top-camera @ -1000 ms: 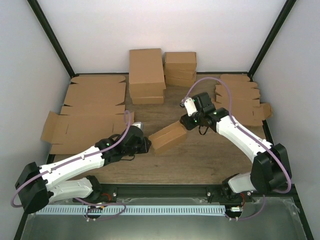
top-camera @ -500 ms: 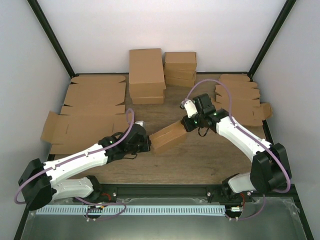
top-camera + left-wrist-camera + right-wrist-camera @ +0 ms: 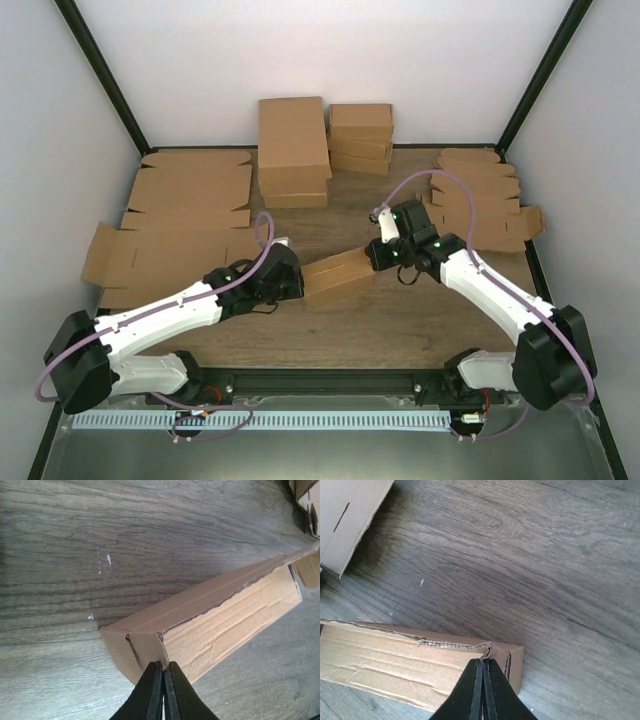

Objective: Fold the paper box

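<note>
Paper box [image 3: 340, 275] lies mid table [image 3: 400, 320], slanted, between both arms. Left gripper [image 3: 299, 286] at box's near-left end, fingers [image 3: 150, 690] pressed together, tips touching end flap. Right gripper [image 3: 375, 258] at far-right end, fingers [image 3: 472, 690] pressed together, tips on box corner. Cannot tell if cardboard pinched.

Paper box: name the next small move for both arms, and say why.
Probably press both ends gently inward to seat the end flaps. The left jaws and right jaws are shut, tips at opposite ends of the box, and the flap seams there look loose, with ragged gaps.
</note>
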Controlling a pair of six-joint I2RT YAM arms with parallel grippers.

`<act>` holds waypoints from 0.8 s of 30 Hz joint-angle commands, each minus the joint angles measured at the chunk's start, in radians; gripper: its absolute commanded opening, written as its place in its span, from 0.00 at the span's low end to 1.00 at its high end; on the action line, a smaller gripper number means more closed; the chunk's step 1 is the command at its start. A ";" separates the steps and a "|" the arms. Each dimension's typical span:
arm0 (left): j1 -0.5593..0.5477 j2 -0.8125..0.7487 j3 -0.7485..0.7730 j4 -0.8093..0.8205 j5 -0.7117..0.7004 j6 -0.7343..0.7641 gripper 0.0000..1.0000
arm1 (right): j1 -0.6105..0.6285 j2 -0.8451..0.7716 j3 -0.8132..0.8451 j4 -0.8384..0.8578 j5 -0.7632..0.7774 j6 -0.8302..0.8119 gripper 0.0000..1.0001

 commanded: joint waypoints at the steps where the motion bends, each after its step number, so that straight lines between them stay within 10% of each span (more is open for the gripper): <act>1: -0.001 0.030 0.061 0.024 -0.022 0.012 0.04 | 0.071 -0.073 -0.063 0.041 0.071 0.177 0.01; 24: -0.001 0.021 0.008 -0.026 0.015 0.047 0.04 | 0.150 -0.084 -0.115 0.040 0.227 0.160 0.01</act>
